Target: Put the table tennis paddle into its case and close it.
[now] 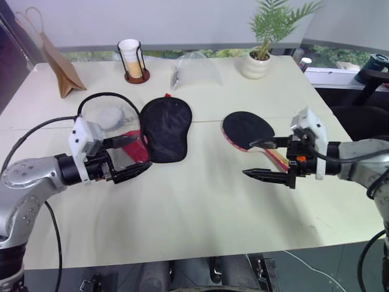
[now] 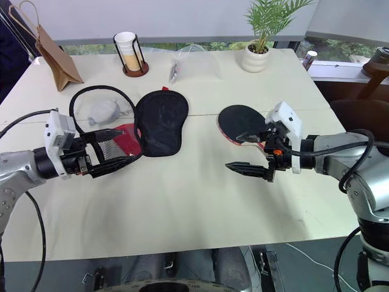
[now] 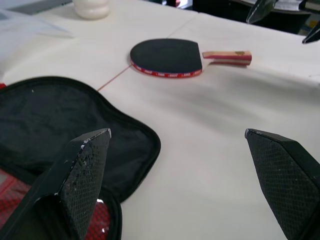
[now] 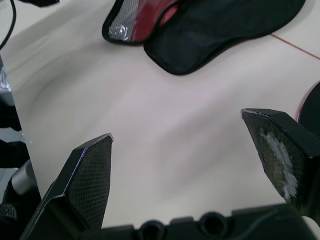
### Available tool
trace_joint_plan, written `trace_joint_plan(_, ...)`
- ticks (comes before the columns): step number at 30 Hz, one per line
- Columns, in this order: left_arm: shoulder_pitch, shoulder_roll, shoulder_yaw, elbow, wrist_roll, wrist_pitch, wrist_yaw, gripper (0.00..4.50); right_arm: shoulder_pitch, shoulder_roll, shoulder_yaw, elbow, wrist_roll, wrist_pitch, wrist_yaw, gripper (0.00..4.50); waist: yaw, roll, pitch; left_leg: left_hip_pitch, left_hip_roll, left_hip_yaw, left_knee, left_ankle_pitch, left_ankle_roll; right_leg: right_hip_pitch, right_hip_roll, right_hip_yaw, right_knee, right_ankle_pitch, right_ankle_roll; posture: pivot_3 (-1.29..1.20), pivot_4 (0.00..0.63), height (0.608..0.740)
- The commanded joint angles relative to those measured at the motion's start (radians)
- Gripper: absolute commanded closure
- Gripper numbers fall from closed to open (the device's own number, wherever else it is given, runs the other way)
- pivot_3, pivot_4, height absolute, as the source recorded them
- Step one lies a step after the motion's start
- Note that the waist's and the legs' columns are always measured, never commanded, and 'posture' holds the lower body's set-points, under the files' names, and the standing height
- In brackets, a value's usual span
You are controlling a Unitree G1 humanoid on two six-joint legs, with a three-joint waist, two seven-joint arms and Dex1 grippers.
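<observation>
The case (image 2: 155, 125) is lying unzipped and flat on the tabletop (image 2: 194, 194), ready for loading, while the table tennis paddle (image 2: 243, 125) is resting apart beside the right hand (image 2: 250, 153), both it and the left hand (image 2: 112, 149) hovering released and empty.

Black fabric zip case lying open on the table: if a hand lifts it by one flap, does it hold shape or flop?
Probably flops: the black fabric zip case lies splayed flat in two thin halves, so the free half would likely hang. It looks light and may slide on the smooth pale table when pushed. Being flat, it should not roll.
</observation>
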Motion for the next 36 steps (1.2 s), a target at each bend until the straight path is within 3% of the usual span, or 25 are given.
trace_joint_plan(1,0.004,0.007,0.028,-0.029,-0.008,-0.007,0.004,0.04,-0.007,0.002,-0.025,-0.027,0.021,-0.017,-0.026,0.00,0.000,0.000,0.000,0.000,0.000,0.000,0.000,0.000,0.000,0.000,0.000,0.000,0.000,0.000,0.000,0.00,0.150,0.740)
trace_joint_plan(28,0.023,0.012,0.027,-0.046,-0.027,0.006,0.026,0.04,-0.057,0.037,0.038,0.003,0.056,0.023,-0.160,0.00,0.000,0.000,0.000,0.000,0.000,-0.001,0.000,0.000,0.000,0.000,0.000,0.000,0.000,0.000,0.000,0.00,0.150,0.740)
trace_joint_plan(33,0.018,0.013,0.017,0.000,0.021,-0.024,0.030,0.04,-0.193,0.177,0.173,0.089,0.002,0.104,-0.305,0.00,-0.010,0.000,0.000,0.000,0.000,-0.001,0.000,0.000,0.000,-0.001,0.001,0.000,0.000,0.000,-0.001,0.00,0.150,0.740)
trace_joint_plan(36,-0.008,0.022,0.009,0.070,0.073,-0.065,0.019,0.04,-0.310,0.346,0.307,0.259,-0.109,0.132,-0.436,0.00,-0.007,0.000,0.000,0.000,0.001,0.000,0.000,0.000,0.000,-0.001,0.002,0.000,0.001,0.001,-0.002,0.00,0.150,0.740)
